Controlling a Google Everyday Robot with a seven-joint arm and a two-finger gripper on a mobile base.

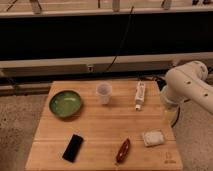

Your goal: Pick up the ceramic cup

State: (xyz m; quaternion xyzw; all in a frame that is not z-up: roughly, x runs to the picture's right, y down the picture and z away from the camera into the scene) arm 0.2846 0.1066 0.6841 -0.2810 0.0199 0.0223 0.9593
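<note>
The ceramic cup [103, 93] is small, whitish and handleless. It stands upright at the back middle of the wooden table [100, 135]. My white arm [187, 86] comes in from the right, beside the table's right edge. My gripper [172, 115] hangs under the arm at the table's right edge. It is well to the right of the cup and touches nothing that I can see.
A green bowl [65, 103] sits left of the cup. A white tube [140, 95] lies to its right. Nearer the front are a black flat object [73, 147], a dark red oblong object [123, 150] and a white square pad [153, 137].
</note>
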